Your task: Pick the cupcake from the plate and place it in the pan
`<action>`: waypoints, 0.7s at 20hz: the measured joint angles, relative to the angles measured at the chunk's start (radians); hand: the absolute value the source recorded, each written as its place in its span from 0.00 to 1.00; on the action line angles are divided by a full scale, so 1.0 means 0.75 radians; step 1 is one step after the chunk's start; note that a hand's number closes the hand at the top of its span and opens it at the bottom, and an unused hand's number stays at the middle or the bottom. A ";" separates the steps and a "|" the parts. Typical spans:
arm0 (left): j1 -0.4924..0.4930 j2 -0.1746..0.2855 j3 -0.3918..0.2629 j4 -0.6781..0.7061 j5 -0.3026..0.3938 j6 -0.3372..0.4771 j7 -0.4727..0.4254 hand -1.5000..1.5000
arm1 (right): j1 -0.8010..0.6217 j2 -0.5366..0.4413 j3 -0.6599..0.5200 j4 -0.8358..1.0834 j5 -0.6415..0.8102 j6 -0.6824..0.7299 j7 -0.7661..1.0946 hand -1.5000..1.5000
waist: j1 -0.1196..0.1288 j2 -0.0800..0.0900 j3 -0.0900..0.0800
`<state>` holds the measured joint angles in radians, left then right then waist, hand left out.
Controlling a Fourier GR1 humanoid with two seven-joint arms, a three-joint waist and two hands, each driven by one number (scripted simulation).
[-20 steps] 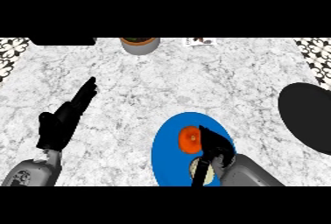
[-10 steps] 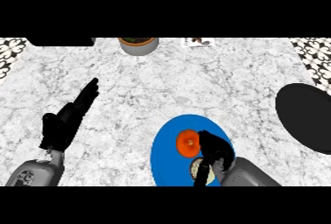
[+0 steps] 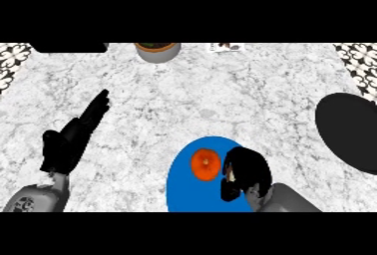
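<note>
A round orange fruit sits on the blue plate at the lower middle of the counter. My right hand hangs over the plate's right half, closed around the cupcake just right of the fruit, and hides that part of the plate. The fruit's round top shows in full, with nothing over it. The black pan lies at the right edge, well apart from the plate. My left hand rests open at the left, fingers straight and pointing up and to the right.
A grey pot with brown contents stands at the back middle, with a small packet to its right. A dark object lies at the back left. Patterned tiles border the counter's sides.
The orange fruit has shifted a little to the left and nearer on the plate, with my right hand closing around the cupcake. The left hand has barely moved.
</note>
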<state>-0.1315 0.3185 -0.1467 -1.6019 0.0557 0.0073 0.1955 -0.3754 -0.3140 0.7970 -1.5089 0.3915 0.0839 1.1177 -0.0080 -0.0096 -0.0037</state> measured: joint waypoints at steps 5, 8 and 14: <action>0.012 -0.011 0.009 0.029 -0.007 0.001 -0.033 0.50 | 0.077 -0.067 0.007 -0.103 0.315 -0.194 -0.065 1.00 | -0.018 0.001 0.003; 0.011 -0.014 0.016 0.031 -0.011 0.006 -0.025 0.50 | 0.088 -0.098 0.001 -0.216 0.501 -0.236 -0.049 1.00 | -0.025 -0.002 0.003; 0.021 -0.014 0.026 0.033 -0.007 -0.006 -0.031 0.50 | 0.104 -0.163 -0.052 -0.453 0.866 -0.281 -0.024 1.00 | -0.030 -0.004 0.003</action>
<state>-0.1156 0.3081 -0.1274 -1.5774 0.0503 0.0029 0.1720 -0.2970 -0.4366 0.7581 -1.8489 1.0407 -0.1266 1.0995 -0.0305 -0.0126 -0.0012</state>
